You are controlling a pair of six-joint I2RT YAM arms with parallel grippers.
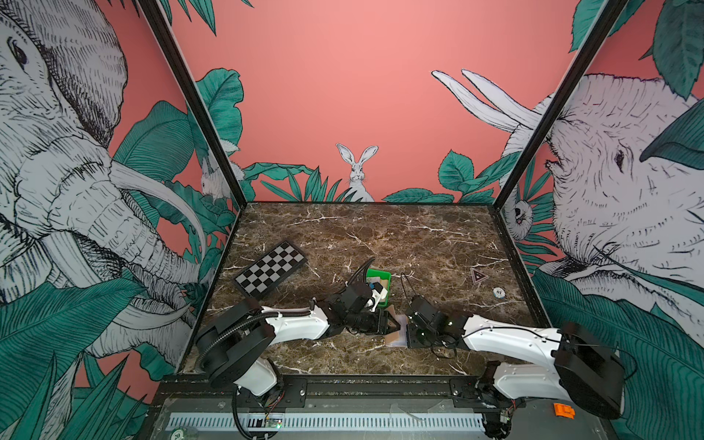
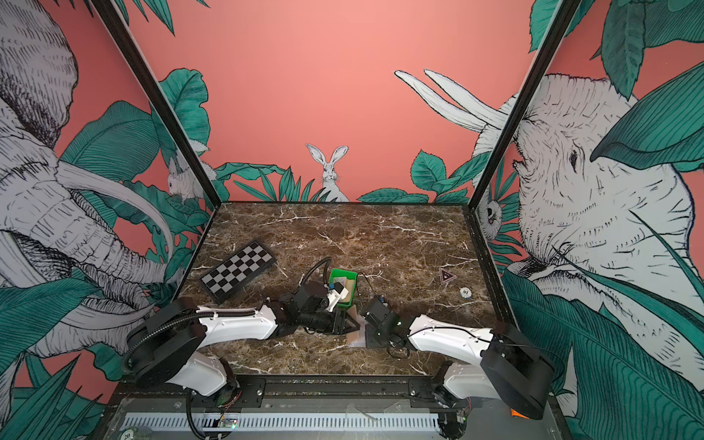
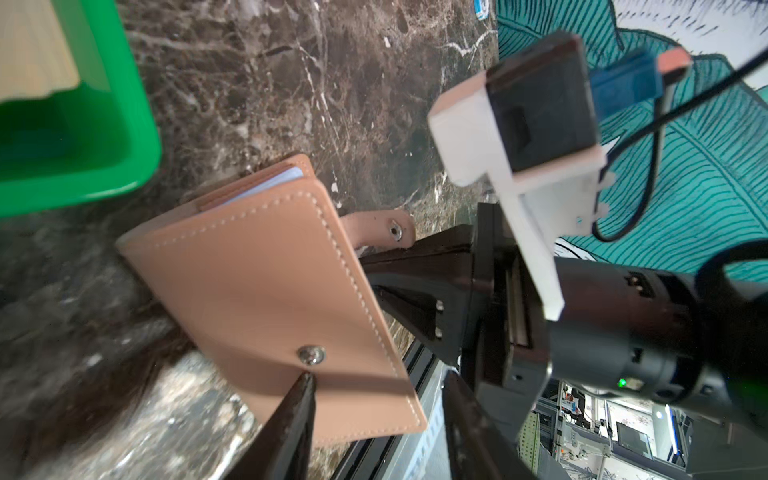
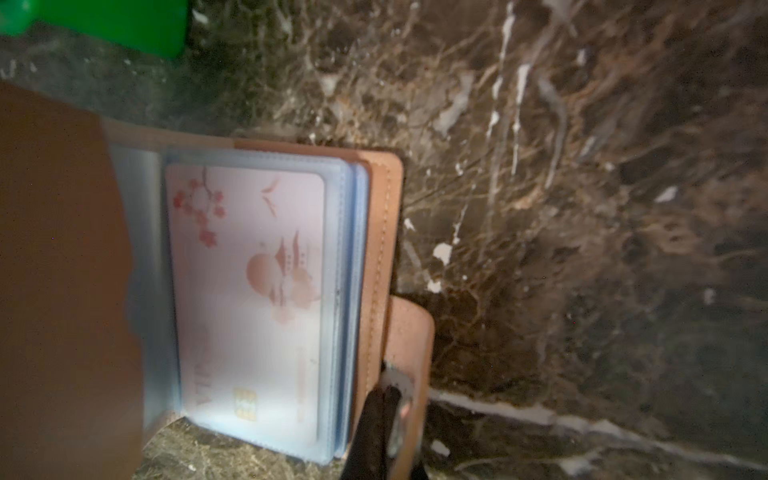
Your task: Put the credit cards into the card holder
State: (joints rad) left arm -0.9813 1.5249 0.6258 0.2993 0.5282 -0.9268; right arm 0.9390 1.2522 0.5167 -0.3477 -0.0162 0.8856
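A: Noted at the desk (image 1: pixel 381 228): the flat tan leather-like card holder with a snap button (image 3: pixel 266 282) lay on the marble near the front edge, between your two arms. The right pincer (image 4: pixel 388 409) was pressed shut on the holder's snap tab (image 4: pixel 409 340), pinning it to the desk. The left pincer (image 3: pixel 374 415) stood partly apart, one finger (image 3: pixel 291 424) tipped against the front cover just under the round stud; whether it gripped anything, I could not tell.

B: And what should you have minded there?

A: My judgement: you needed to keep the right pincer firm on the tab so the holder could not slide, and lift the cover with the left only far enough to bare a free sleeve. Pulled hard, the whole wallet would likely have dragged.

B: Contents?

A: The pale blue clear sleeves (image 4: pixel 349 291) already held one white credit card with red blossom print and a chip (image 4: pixel 249 299), seated fully in the foremost pocket. The small green plastic tray (image 1: pixel 379 284), just beyond the holder, showed something cream-coloured inside (image 3: pixel 33 50), probably more cards, though I could not count them.
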